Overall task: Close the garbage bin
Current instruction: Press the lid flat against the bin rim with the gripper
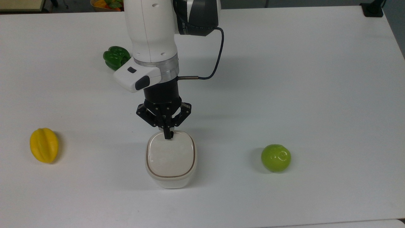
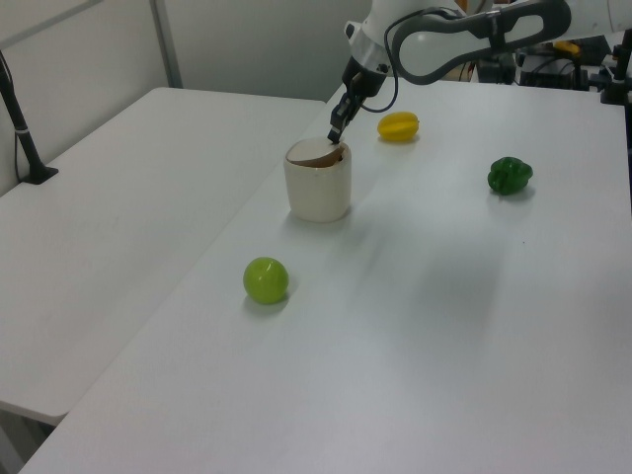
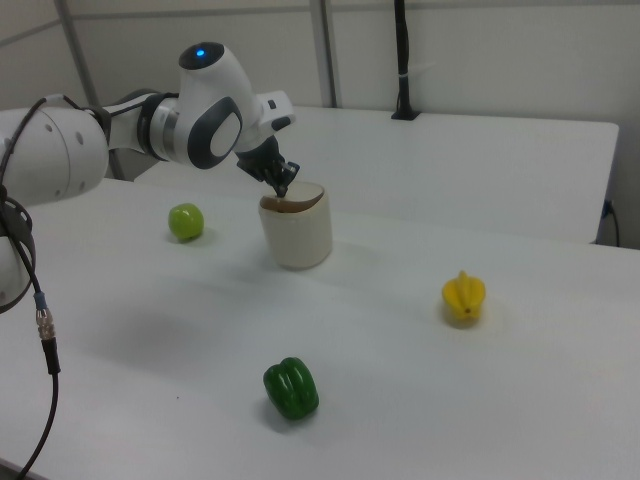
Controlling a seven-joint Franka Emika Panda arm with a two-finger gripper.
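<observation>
One last short push straight down with the gripper (image 1: 167,136), fingers together, on the lid's (image 1: 171,154) button edge (garbage bin (image 1: 171,179) nearly closed), then lift clear.

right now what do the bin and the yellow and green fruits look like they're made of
The garbage bin looks like smooth white plastic with a soft sheen; its beige lid seems matte plastic too. The yellow star fruit and green apple look like glossy moulded plastic or rubber, judging by hard highlights and uniform colour. The green bell pepper shines likewise, so probably a replica.
</observation>
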